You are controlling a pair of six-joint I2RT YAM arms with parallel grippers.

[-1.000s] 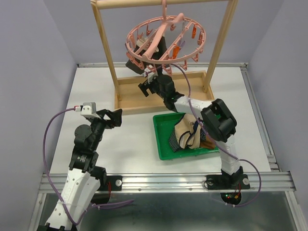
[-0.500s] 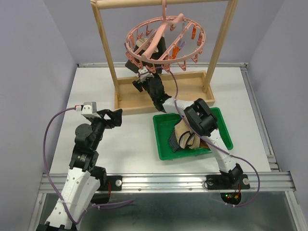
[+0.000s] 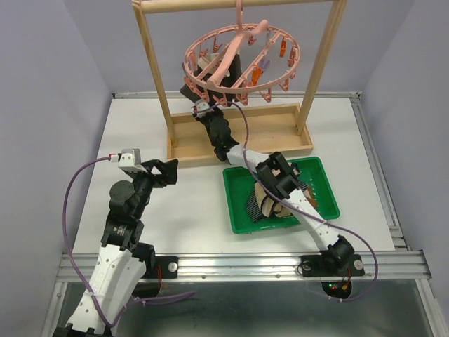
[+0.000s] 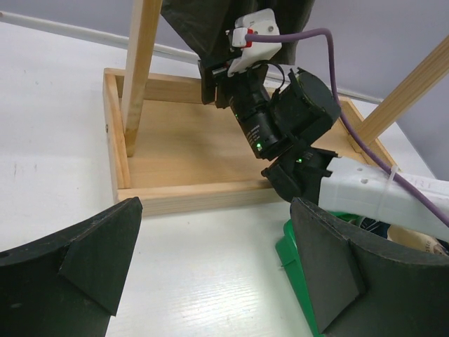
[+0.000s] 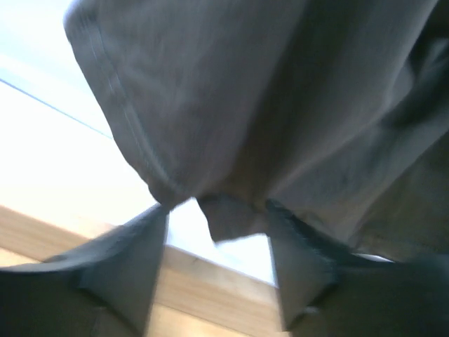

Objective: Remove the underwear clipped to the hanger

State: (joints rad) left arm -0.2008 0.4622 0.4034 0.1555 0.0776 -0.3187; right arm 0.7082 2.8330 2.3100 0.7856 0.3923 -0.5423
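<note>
The pink ring hanger (image 3: 242, 60) hangs from the wooden frame's top bar. A dark grey-black underwear (image 3: 189, 91) dangles from its left clips, also seen in the left wrist view (image 4: 186, 24). My right gripper (image 3: 198, 105) reaches up to the cloth's lower edge. In the right wrist view the underwear (image 5: 266, 105) fills the frame, and a corner of it hangs between the fingers of the right gripper (image 5: 217, 239), which stand apart around it with light showing through the gap. Other underwear (image 3: 270, 200) lie in the green tray (image 3: 326, 189). My left gripper (image 3: 168, 168) (image 4: 217, 267) is open over bare table.
The wooden frame's base board (image 3: 280, 133) (image 4: 182, 147) sits behind the green tray (image 4: 291, 256), with uprights at both ends. The right arm stretches across the tray and base. Purple cables trail from both wrists.
The right arm has stretched further back and left, up to the hanging dark underwear, and its fingers have drawn closer together. The left arm has not moved.
</note>
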